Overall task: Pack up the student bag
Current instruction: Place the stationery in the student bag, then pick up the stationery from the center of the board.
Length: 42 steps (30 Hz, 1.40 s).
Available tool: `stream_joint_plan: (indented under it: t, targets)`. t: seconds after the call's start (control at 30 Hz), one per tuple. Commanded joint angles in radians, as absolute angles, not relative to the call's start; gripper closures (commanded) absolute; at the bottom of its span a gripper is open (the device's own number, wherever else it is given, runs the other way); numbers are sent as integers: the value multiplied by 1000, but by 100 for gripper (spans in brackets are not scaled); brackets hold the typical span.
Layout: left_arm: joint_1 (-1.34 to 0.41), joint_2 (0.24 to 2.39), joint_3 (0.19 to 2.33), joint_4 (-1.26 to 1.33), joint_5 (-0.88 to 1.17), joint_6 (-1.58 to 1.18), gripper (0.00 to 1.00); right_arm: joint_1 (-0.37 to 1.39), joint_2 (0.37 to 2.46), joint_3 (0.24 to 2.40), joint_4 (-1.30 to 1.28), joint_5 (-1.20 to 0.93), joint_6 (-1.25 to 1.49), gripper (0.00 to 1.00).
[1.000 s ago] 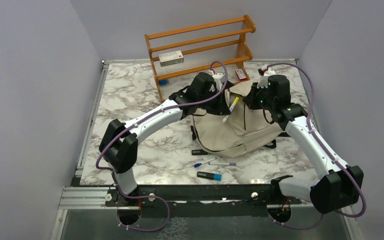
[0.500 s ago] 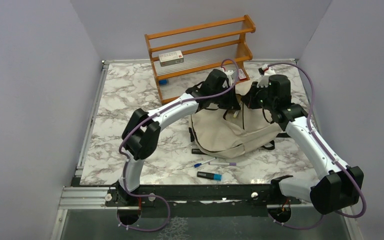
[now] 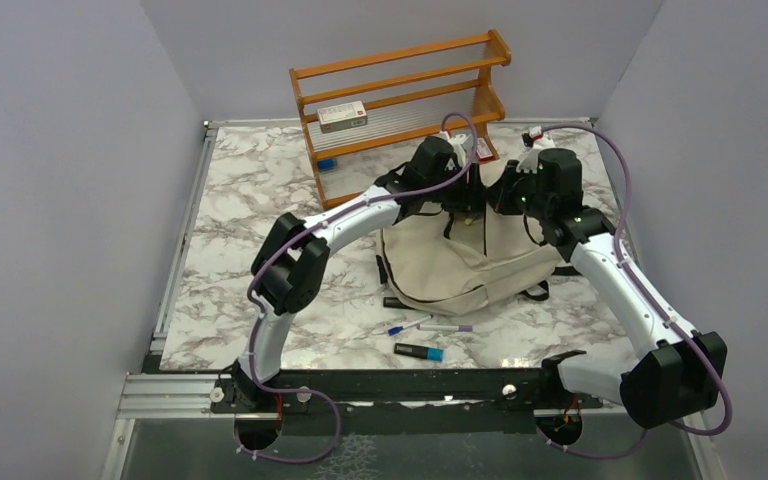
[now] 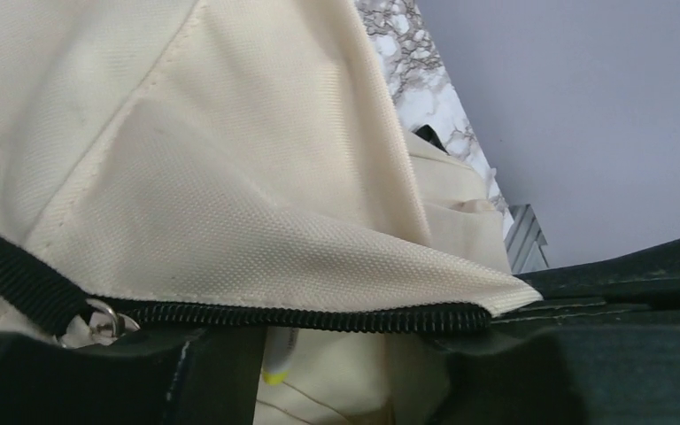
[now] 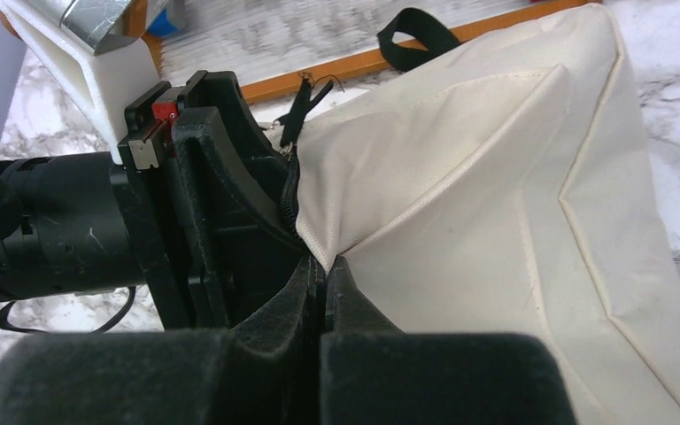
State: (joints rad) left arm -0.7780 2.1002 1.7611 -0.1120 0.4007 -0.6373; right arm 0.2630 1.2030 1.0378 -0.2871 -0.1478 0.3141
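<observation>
Marbled worktop [image 3: 250, 230] fills the booth between plain lilac walls. Toward the middle, a wooden rack [image 3: 400, 90] stands at the far edge and a few loose pens [image 3: 430, 327] lie near the front. The left arm [image 3: 350, 215] reaches across to the mouth of the student bag [image 3: 450, 265], which lies right of centre, just in front of the rack's right end. The left jaws sit inside that mouth, under the black zipper [image 4: 292, 316]. They stand apart, and a pen with a yellow band [image 4: 274, 359] shows in the gap, down in the bag; whether it touches either jaw I cannot tell. Further right, the right arm [image 3: 620, 280] comes in, and the right jaws are clamped together on the stitched rim of the bag, holding it up and open. The bag looks light, soft and limp, and would likely sag shut if let go. The seamed rim beside the zipper, or the black carry loop [image 5: 412, 35], seem the firmest holds.
</observation>
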Motion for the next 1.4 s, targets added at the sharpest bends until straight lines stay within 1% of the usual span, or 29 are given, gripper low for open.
stream_joint_plan:
  t: [0.0, 0.1, 0.33, 0.37, 0.43, 0.57, 0.67, 0.77, 0.9, 1.1, 1.2, 1.37]
  targets:
    - [-777, 1974, 1683, -42, 426, -570, 47, 275, 1194, 1056, -141, -123, 373, 99]
    - [-765, 1929, 1660, -80, 432, -531, 45, 275, 1207, 1069, -143, -114, 376, 99]
    - [-742, 1839, 1634, -151, 430, -457, 44, 275, 1234, 1090, -151, -106, 368, 99]
    - [-739, 1832, 1636, -162, 430, -446, 45, 275, 1238, 1092, -151, -112, 365, 99]
    - [-732, 1823, 1630, -172, 431, -433, 52, 275, 1248, 1094, -149, -129, 355, 99]
    - [-721, 1823, 1621, -186, 434, -430, 60, 275, 1256, 1097, -149, -150, 347, 99]
    - [-712, 1802, 1589, -192, 419, -426, 61, 275, 1253, 1094, -146, -137, 346, 100]
    - [-703, 1742, 1519, -192, 386, -407, 60, 275, 1256, 1102, -157, -126, 340, 99]
    - [-701, 1633, 1395, -196, 338, -338, 57, 275, 1269, 1123, -173, -81, 332, 99]
    - [-701, 1458, 1137, -178, 323, -277, 52, 275, 1352, 1244, -208, 59, 297, 100]
    - [-702, 1389, 1043, -184, 331, -246, 51, 273, 1412, 1311, -212, 109, 272, 100]
    - [-709, 1336, 946, -199, 408, -153, 51, 268, 1454, 1370, -205, 112, 259, 100]
